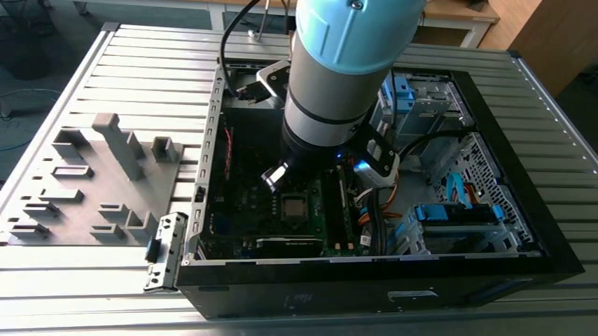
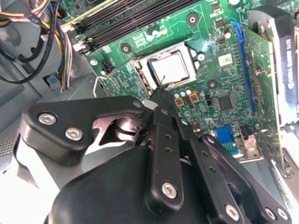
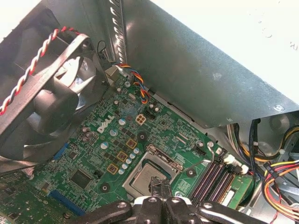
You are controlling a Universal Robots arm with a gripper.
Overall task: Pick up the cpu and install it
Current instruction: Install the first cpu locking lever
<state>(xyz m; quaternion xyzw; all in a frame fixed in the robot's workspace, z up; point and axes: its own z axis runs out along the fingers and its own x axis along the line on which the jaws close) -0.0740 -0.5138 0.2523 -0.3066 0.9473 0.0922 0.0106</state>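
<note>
While the arm (image 1: 341, 77) reaches down into the open case (image 1: 523, 259) in the exterior view, the cpu (image 2: 172, 69) lies flat in its socket (image 2: 145, 64) on the green board (image 2: 219, 42), silver face up; it shows in both wrist views, in the first at (image 3: 148, 176).

Gripper (image 2: 157, 94): black linkage, fingers drawn together to a closed tip, holding nothing. The tip hangs just over the cpu's near edge in the second wrist view; whether it touches cannot be told. In the first wrist view the gripper (image 3: 161, 186) sits just beside the socket frame.

Case contents, exterior view: cpu (image 1: 295, 208) at board centre, below the wrist; blue drive brackets (image 1: 458, 213) toward the exterior view's right.

Other items: black fan (image 3: 44, 93) with a twisted red-and-black lead; dark memory slots (image 3: 212, 179) beside the socket; bundled coloured wires (image 3: 275, 172); grey metal wall (image 3: 210, 79) above the board.

Outside the case, exterior view: grey fixture tray (image 1: 103, 182) on the slatted table (image 1: 84, 294), toward the exterior view's left.
</note>
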